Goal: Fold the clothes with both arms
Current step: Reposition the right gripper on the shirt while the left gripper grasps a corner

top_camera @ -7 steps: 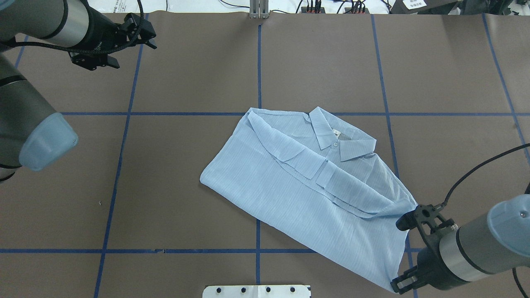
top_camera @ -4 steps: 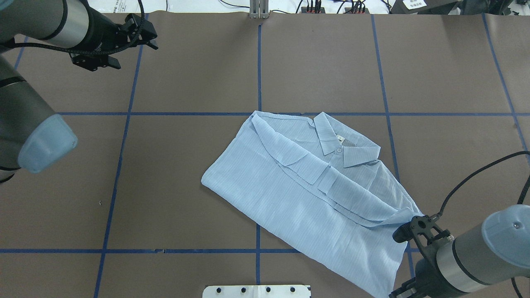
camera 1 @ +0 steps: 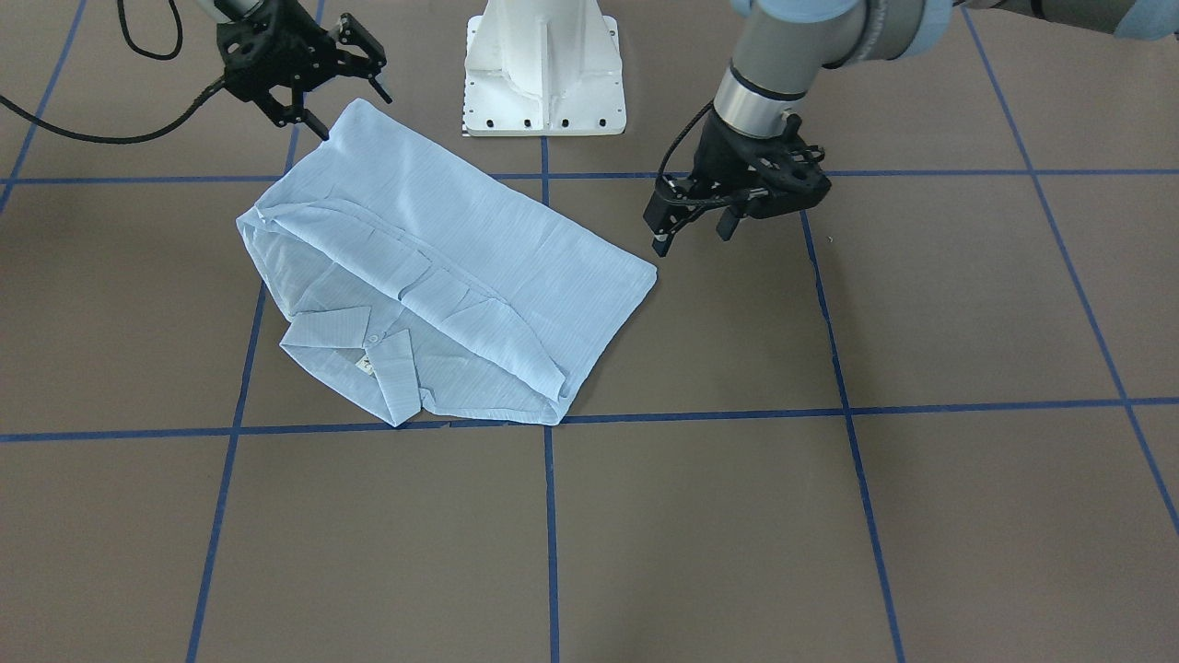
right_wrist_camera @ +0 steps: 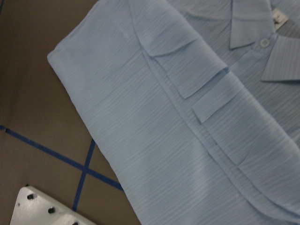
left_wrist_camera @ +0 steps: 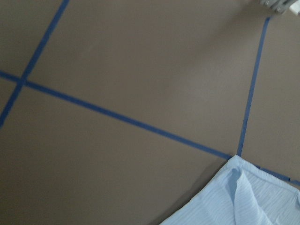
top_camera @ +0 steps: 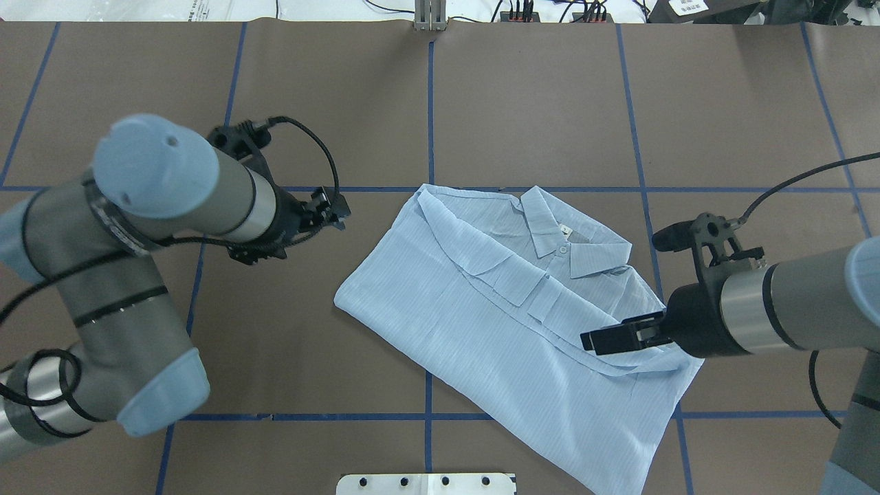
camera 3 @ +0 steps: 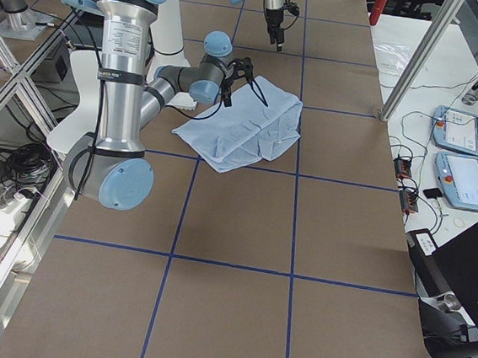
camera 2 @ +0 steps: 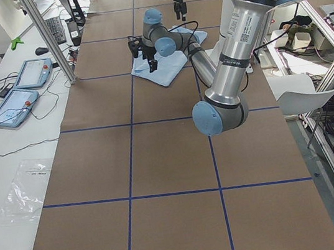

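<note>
1. Pale-blue striped shirt [top_camera: 481, 323] lies flat on the brown-paper surface [top_camera: 275, 344]. It is set slantwise, with its hem corner nearest the robot's white base plate [top_camera: 426, 483].
2. Done, as I read it: both sleeves are laid in across the front, their cuffs [top_camera: 507, 275] meeting near the middle. The body now makes one long panel.
3. My right arm [top_camera: 777, 309] reaches in over the shirt's right edge. Its jaws are spread and empty, hanging above the cloth and not pinching it.
4. My left arm [top_camera: 206, 192] comes in on the other side. Its jaws are also spread and empty, over bare surface just beside the shirt's left corner.
5. Farther out, the collar [top_camera: 574, 240] is buttoned with its white label showing, close to a blue tape line [top_camera: 344, 189].
6. Left to do, I judge: bring the hem up toward the collar, perhaps in two folds. Each arm would first need a hem corner, and neither holds one yet.
</note>
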Action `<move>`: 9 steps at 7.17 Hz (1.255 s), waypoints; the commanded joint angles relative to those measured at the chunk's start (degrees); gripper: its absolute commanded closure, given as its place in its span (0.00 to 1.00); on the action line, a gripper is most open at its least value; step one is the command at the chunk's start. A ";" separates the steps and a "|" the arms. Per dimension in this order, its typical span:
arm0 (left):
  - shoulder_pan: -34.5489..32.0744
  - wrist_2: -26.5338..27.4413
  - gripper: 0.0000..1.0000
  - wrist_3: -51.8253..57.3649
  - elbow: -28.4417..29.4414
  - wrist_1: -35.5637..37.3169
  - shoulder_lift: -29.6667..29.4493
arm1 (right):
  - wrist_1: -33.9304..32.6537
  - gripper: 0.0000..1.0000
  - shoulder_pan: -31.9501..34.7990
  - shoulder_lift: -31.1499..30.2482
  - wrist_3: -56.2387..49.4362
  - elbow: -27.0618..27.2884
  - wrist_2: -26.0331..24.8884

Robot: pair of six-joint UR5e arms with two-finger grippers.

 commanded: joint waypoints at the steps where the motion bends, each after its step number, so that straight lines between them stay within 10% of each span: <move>1: 6.12 4.16 0.04 -3.23 7.53 -0.41 -1.34 | 0.00 0.00 5.15 0.98 -0.12 -0.55 0.55; 9: 7.17 4.52 0.18 -2.43 13.38 -1.12 -3.64 | 0.00 0.00 5.86 2.13 -0.21 -1.79 0.20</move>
